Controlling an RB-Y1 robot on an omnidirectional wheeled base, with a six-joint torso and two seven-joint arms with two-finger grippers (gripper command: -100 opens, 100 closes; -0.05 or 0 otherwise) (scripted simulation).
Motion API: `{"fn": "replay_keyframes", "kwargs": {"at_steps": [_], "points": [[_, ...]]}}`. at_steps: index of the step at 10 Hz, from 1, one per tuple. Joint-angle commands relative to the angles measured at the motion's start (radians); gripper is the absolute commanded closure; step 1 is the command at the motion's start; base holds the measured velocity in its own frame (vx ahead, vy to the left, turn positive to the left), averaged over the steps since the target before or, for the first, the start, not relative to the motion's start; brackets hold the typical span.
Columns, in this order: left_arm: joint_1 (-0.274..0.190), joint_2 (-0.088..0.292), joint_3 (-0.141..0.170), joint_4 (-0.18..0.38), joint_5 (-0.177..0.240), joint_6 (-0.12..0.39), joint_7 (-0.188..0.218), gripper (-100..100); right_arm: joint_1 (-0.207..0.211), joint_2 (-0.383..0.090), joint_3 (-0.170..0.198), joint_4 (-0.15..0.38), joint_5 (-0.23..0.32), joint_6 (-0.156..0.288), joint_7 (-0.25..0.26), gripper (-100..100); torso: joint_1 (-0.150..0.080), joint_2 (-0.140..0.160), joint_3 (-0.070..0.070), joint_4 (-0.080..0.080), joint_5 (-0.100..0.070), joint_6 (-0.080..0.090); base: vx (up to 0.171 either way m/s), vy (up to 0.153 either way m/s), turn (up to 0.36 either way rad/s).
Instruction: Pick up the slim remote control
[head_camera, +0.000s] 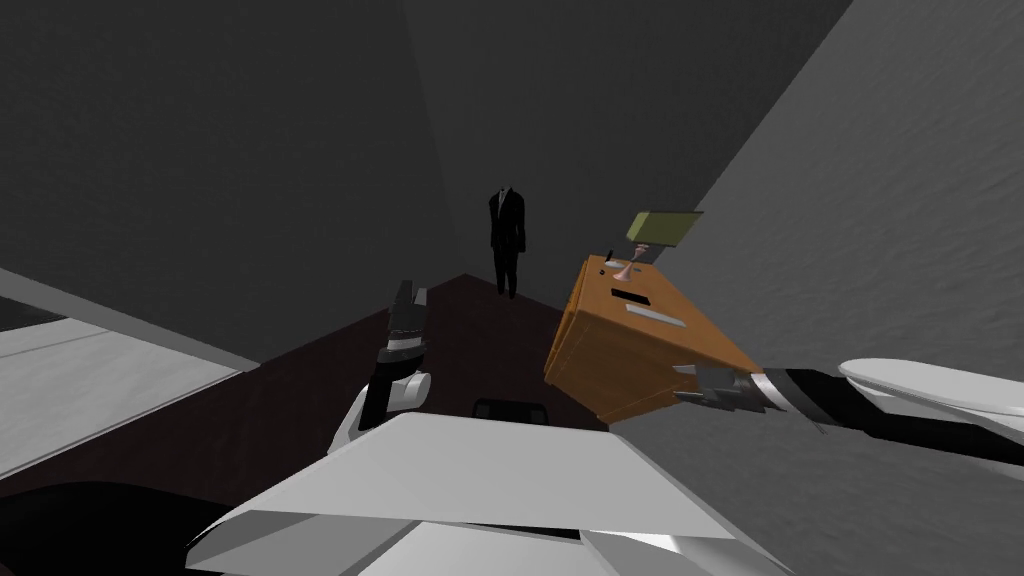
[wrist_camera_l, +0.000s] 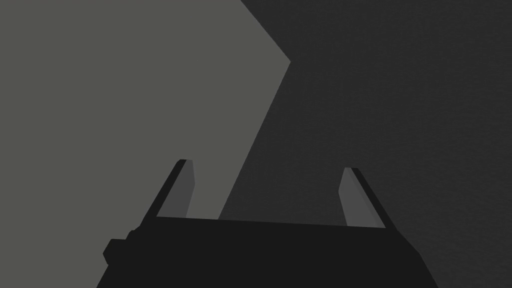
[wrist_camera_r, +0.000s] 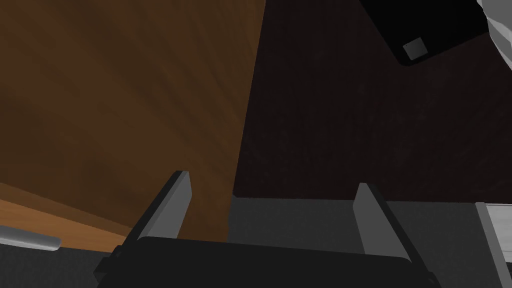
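Observation:
An orange-brown wooden cabinet (head_camera: 630, 350) stands against the wall to my right. Two slim flat things lie on its top: a short black bar (head_camera: 630, 297) and a longer light grey slab (head_camera: 656, 316); I cannot tell which is the remote. My right gripper (head_camera: 686, 385) hangs open at the cabinet's near corner, just above the level of the top, with nothing between its fingers. In the right wrist view the open gripper (wrist_camera_r: 272, 180) faces the cabinet's brown side (wrist_camera_r: 125, 100), and a grey rounded slab (wrist_camera_r: 27, 239) lies on the paler top edge. My left gripper (head_camera: 409, 296) is raised and open (wrist_camera_l: 266, 165).
A lamp (head_camera: 660, 232) with an olive shade and pink foot stands at the back of the cabinet top. A dark suit figure (head_camera: 507, 240) stands in the far corner. Dark floor (head_camera: 320, 390) spreads left of the cabinet, a grey wall (head_camera: 880, 230) rises to the right, and a white surface (head_camera: 90, 375) lies far left.

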Motion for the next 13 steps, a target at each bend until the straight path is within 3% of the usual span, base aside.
{"fn": "replay_keyframes", "kwargs": {"at_steps": [1, 2, 6, 8, 11, 13], "points": [[0.000, 0.000, 0.000, 0.000, 0.000, 0.000, 0.000, 0, -0.007, -0.040, 0.009, 0.016, 0.015, -0.008, -0.002, -100, 0.000, 0.000, 0.000, 0.000, 0.000, 0.000, 0.068, -0.021, 0.102], [0.000, 0.000, 0.000, 0.000, 0.000, 0.000, 0.000, 0, -0.005, -0.070, 0.016, 0.045, 0.031, -0.024, -0.003, -100, 0.000, 0.000, 0.000, 0.000, 0.000, 0.000, 0.078, -0.018, 0.184], [0.000, 0.000, 0.000, 0.000, 0.000, 0.000, 0.000, 0, -0.002, -0.136, 0.024, 0.072, 0.046, -0.040, -0.004, -100, -0.001, 0.001, 0.000, 0.000, 0.000, 0.000, 0.066, -0.029, 0.087], [0.000, 0.000, 0.000, 0.000, 0.000, 0.000, 0.000, 0, 0.009, -0.206, 0.043, 0.117, 0.073, -0.067, -0.006, -100, -0.002, -0.002, -0.001, -0.001, 0.000, 0.000, 0.165, -0.080, 0.195], [0.000, 0.000, 0.000, 0.000, 0.000, 0.000, 0.000, 0, 0.009, -0.206, 0.043, 0.117, 0.073, -0.067, -0.006, -100, -0.002, -0.001, -0.001, -0.001, -0.001, 0.001, 0.070, -0.048, 0.021], [0.000, 0.000, 0.000, 0.000, 0.000, 0.000, 0.000, 0, 0.016, -0.230, 0.054, 0.135, 0.087, -0.079, -0.007, -100, 0.000, 0.001, 0.001, 0.000, 0.000, 0.000, 0.074, -0.044, 0.124]]}}
